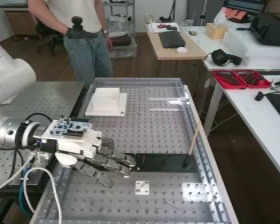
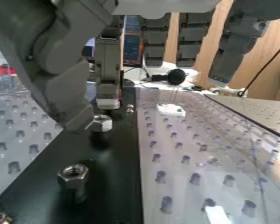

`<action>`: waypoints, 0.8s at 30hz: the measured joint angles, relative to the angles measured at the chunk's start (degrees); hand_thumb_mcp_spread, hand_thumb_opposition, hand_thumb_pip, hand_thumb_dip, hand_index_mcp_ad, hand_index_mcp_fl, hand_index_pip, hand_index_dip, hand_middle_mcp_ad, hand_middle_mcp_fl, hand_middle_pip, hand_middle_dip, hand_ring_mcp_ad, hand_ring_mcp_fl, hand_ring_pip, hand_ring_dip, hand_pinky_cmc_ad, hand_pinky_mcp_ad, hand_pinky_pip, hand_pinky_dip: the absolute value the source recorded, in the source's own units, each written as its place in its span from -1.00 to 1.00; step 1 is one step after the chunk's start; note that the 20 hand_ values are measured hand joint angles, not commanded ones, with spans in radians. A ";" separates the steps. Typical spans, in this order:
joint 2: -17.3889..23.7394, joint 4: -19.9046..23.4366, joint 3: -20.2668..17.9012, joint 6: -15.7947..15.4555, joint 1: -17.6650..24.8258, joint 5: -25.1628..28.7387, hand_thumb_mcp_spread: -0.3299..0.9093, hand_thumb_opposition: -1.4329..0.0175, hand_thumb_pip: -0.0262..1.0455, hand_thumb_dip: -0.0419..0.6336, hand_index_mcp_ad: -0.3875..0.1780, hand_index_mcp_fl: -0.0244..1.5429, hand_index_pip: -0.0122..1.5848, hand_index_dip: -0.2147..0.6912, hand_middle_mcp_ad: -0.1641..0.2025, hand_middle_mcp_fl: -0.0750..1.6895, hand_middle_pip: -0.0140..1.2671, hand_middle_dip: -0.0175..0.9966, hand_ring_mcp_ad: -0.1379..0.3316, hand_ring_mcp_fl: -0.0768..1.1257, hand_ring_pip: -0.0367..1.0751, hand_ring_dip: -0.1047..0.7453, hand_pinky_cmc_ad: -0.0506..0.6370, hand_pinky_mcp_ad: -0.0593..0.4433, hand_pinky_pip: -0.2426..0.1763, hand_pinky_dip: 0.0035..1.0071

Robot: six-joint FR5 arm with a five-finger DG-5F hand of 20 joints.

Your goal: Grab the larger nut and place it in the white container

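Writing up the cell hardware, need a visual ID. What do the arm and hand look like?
Arm: smooth white rounded housings, with silver and black rings at the wrist. Hand: white body, exposed circuit board on top, dark grey segmented fingers. Black, white and blue cables loop beside it.

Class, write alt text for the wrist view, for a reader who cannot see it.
A dark grey robot hand hangs, fingers open, above a black strip bearing several metal nuts; a surface dotted with holes flanks the strip.
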 joint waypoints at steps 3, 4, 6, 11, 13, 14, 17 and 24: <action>0.00 0.02 -0.06 0.03 0.06 -0.01 -0.12 -0.18 0.65 -0.28 -0.38 -0.96 0.55 -0.89 0.34 -0.91 -0.79 -0.63 0.23 -0.87 -0.60 -0.57 0.16 0.42 -0.30 0.26; 0.00 0.07 -0.08 0.03 0.10 0.00 -0.12 -0.18 0.65 -0.28 -0.38 -0.96 0.54 -0.90 0.34 -0.91 -0.79 -0.63 0.23 -0.87 -0.60 -0.57 0.16 0.40 -0.30 0.26; 0.00 0.14 -0.11 0.01 0.13 0.02 -0.12 -0.18 0.65 -0.28 -0.38 -0.96 0.51 -0.92 0.34 -0.91 -0.79 -0.62 0.23 -0.87 -0.60 -0.57 0.16 0.40 -0.30 0.26; 0.03 0.77 -0.27 0.02 0.17 0.12 -0.12 -0.18 0.65 -0.28 -0.38 -0.96 0.63 -0.94 0.34 -0.91 -0.79 -0.62 0.23 -0.87 -0.60 -0.57 0.16 0.40 -0.30 0.26; 0.06 1.15 -0.37 0.05 0.16 0.14 -0.12 -0.18 0.65 -0.28 -0.38 -0.96 0.70 -0.94 0.34 -0.91 -0.79 -0.62 0.23 -0.87 -0.60 -0.57 0.16 0.40 -0.30 0.26; 0.07 1.18 -0.40 0.05 0.16 0.14 -0.12 -0.18 0.65 -0.28 -0.38 -0.96 0.76 -0.93 0.34 -0.91 -0.78 -0.62 0.23 -0.87 -0.60 -0.57 0.16 0.40 -0.30 0.26; 0.10 1.21 -0.42 0.08 0.12 0.13 -0.12 -0.18 0.65 -0.28 -0.38 -0.96 0.85 -0.91 0.34 -0.91 -0.78 -0.62 0.23 -0.87 -0.60 -0.57 0.16 0.40 -0.30 0.26; 0.04 1.22 -0.40 0.12 0.09 0.02 -0.12 -0.18 0.65 -0.28 -0.38 -0.96 0.90 -0.78 0.34 -0.91 -0.79 -0.63 0.23 -0.87 -0.58 -0.58 0.16 0.40 -0.30 0.30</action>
